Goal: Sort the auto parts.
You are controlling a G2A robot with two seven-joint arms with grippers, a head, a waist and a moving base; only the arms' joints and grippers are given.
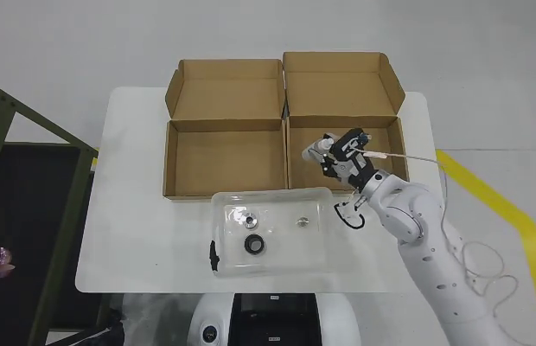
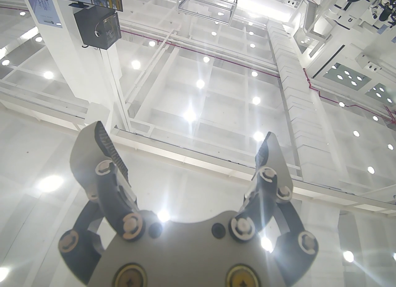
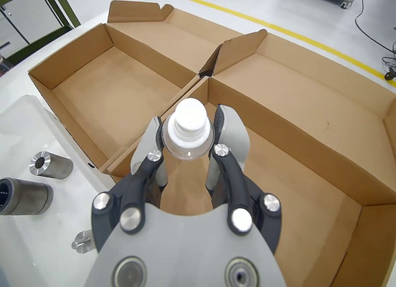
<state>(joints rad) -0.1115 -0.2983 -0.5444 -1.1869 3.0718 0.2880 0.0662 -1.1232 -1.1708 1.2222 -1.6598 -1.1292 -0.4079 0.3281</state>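
Pinching a white-capped clear part [image 3: 189, 116] between its fingers, the right gripper [image 3: 188, 127] hangs above the right cardboard box [image 3: 309, 121]; the left gripper [image 2: 184, 143] has fingers spread wide, holding nothing.

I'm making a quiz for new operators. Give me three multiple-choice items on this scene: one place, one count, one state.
1. Where is the white-capped part?
A. in the clear tray
B. in the right tool, above the right-hand cardboard box
C. on the floor

2. How many cardboard boxes stand open?
A. one
B. four
C. two

3. How is the left tool?
A. open and empty
B. shut on a metal cylinder
C. shut on a box flap

Answers:
1 B: its fingers flank the part over that box.
2 C: the left-hand box sits beside the right-hand one.
3 A: its fingers are spread with only ceiling between.
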